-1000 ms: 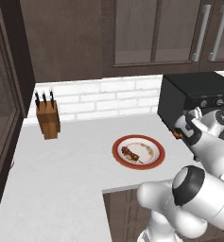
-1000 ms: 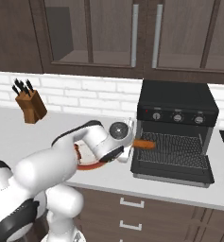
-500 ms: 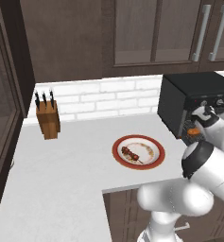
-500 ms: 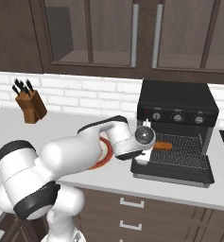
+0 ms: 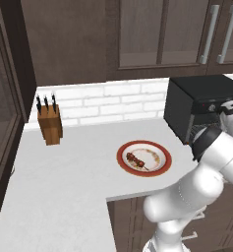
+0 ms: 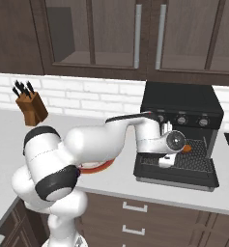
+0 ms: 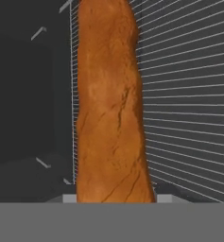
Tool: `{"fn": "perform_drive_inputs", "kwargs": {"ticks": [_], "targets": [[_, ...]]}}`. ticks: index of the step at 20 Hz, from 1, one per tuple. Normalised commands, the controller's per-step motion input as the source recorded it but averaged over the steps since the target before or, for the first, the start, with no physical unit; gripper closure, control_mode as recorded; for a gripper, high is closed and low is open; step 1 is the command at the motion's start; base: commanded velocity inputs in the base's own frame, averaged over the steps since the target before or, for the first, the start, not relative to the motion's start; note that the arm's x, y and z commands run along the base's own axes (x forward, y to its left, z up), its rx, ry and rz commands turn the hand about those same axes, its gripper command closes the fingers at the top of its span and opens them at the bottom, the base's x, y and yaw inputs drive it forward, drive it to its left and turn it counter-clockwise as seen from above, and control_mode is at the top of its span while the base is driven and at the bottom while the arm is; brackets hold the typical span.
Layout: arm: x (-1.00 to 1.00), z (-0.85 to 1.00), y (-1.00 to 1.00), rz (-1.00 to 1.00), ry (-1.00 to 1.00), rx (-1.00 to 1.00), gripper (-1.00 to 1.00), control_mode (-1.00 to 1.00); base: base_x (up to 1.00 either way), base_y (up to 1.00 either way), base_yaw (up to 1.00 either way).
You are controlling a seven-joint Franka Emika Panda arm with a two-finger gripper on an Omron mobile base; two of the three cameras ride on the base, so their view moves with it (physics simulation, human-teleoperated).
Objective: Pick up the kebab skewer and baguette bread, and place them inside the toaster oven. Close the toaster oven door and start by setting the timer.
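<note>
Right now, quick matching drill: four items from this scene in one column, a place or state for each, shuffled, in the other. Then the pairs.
Items:
1. skewer
2. baguette
3. knife block
4. oven door

Places/states:
A. dropped open, flat at the front
B. on the red-rimmed plate
C. by the brick wall, far counter corner
D. held over the wire rack in the oven

Pairs: 1-B, 2-D, 3-C, 4-A
</note>
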Motion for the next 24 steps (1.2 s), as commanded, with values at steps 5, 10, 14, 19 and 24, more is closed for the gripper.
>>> {"fn": "perform_drive_inputs", "kwargs": {"ticks": [5, 10, 14, 19, 24], "targets": [[0.25, 0.0, -0.29, 0.0, -0.05, 0.03, 1.0, -1.0, 0.0, 0.0, 0.0], [0.22, 0.0, -0.17, 0.0, -0.01, 0.0, 1.0, -1.0, 0.0, 0.0, 0.0], [0.16, -0.05, -0.09, 0.0, -0.02, 0.0, 1.0, -1.0, 0.0, 0.0, 0.0], [0.09, -0.1, 0.0, 0.01, -0.03, 0.0, 1.0, -1.0, 0.0, 0.0, 0.0], [0.13, 0.0, 0.0, 0.0, -0.04, 0.0, 1.0, -1.0, 0.0, 0.0, 0.0]]}}
